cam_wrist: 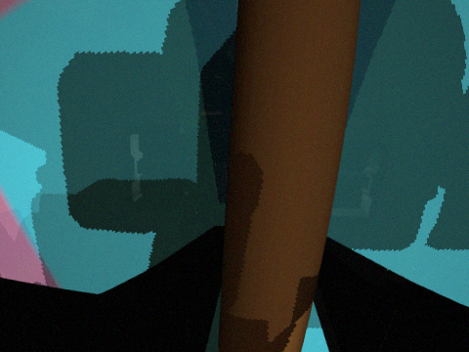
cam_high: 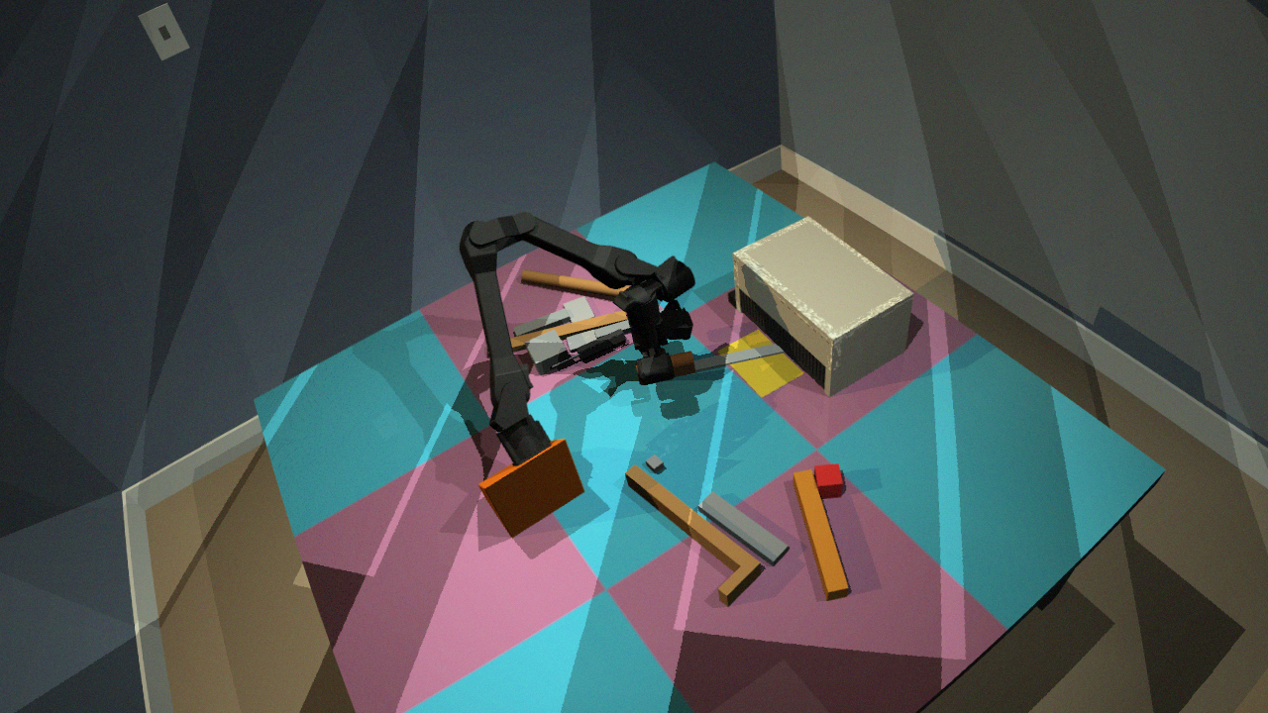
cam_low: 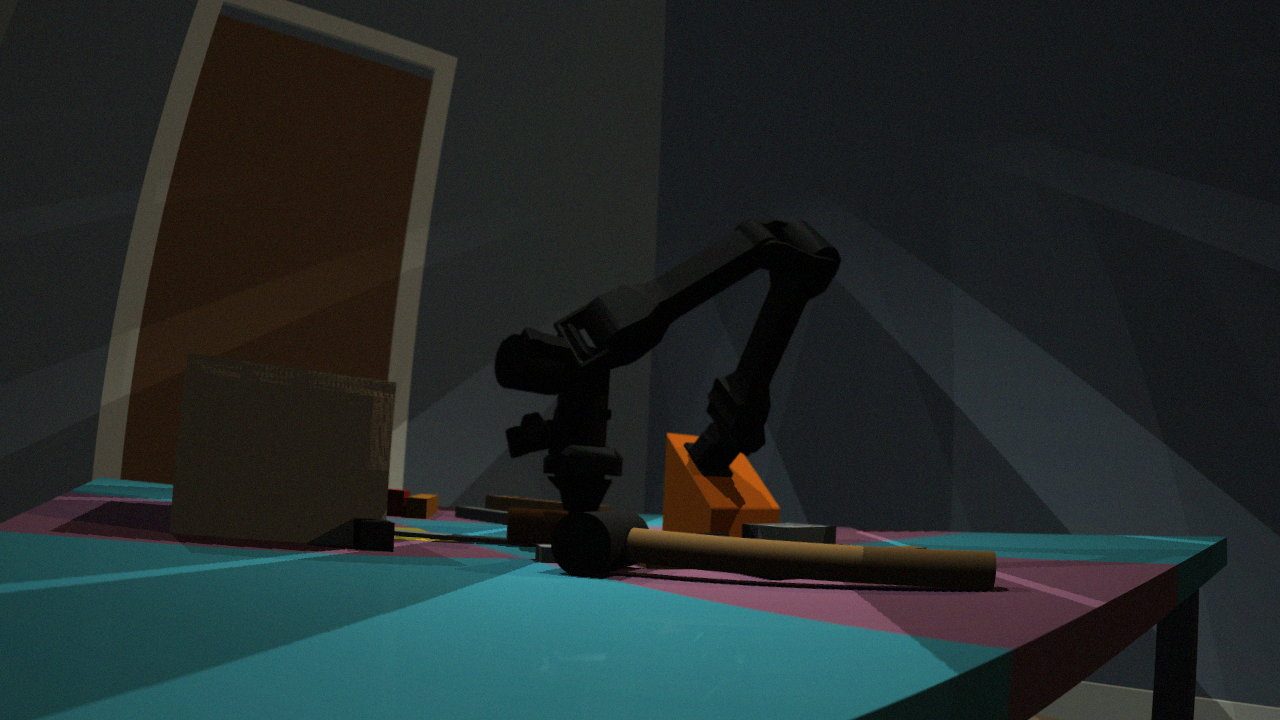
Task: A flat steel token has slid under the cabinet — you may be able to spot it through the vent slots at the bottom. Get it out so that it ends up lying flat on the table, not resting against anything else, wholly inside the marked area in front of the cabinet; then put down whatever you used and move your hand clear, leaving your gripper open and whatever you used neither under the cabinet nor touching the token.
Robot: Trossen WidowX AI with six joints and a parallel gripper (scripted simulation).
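Note:
My gripper is low over the table, shut on the brown handle of a flat-bladed tool. Its thin grey blade points at the pale cabinet and crosses the yellow marked area. The blade's far end meets the foot of the cabinet's dark vent slots; whether it reaches underneath cannot be told. The steel token is not visible in any view.
A hammer-like tool and several grey and wooden pieces lie beside the arm. Nearer the top camera lie an L-shaped wooden stick, a grey bar, a small grey cube, and an orange bar beside a red cube.

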